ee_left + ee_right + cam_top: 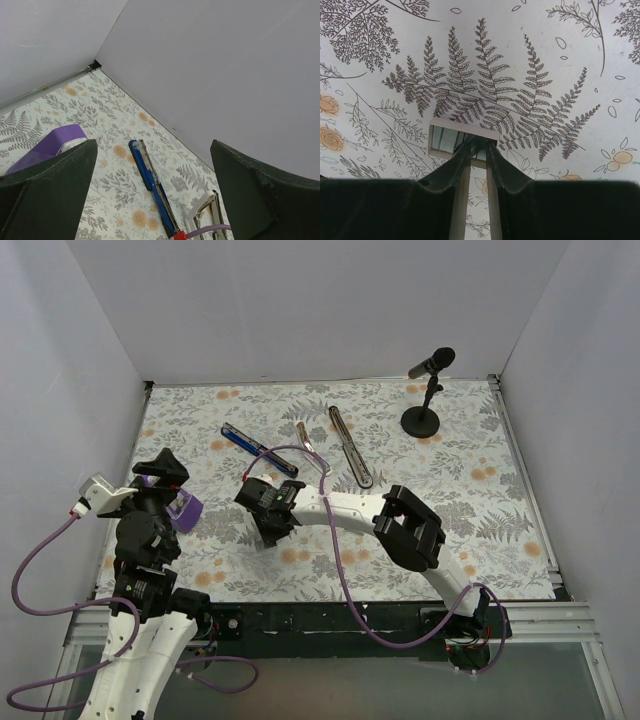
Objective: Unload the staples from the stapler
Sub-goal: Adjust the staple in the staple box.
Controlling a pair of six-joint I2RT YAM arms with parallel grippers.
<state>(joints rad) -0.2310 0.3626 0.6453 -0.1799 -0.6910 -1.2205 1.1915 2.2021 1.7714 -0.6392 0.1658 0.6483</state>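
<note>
long slim blue/black stapler (258,450) is lying flat, axis running 10 to 4 o'clock. left gripper (153,147) is hanging w/ jaws released, right gripper (479,147) is pinching a small pale metal piece (442,137).

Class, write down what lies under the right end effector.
Fern-printed tablecloth lies beneath. A pale metal piece is clamped in the right end effector; its fingers cover that piece's near end.

Two long staplers; one each: staple strip (462,137), purple block (185,508), microphone (421,420)
</note>
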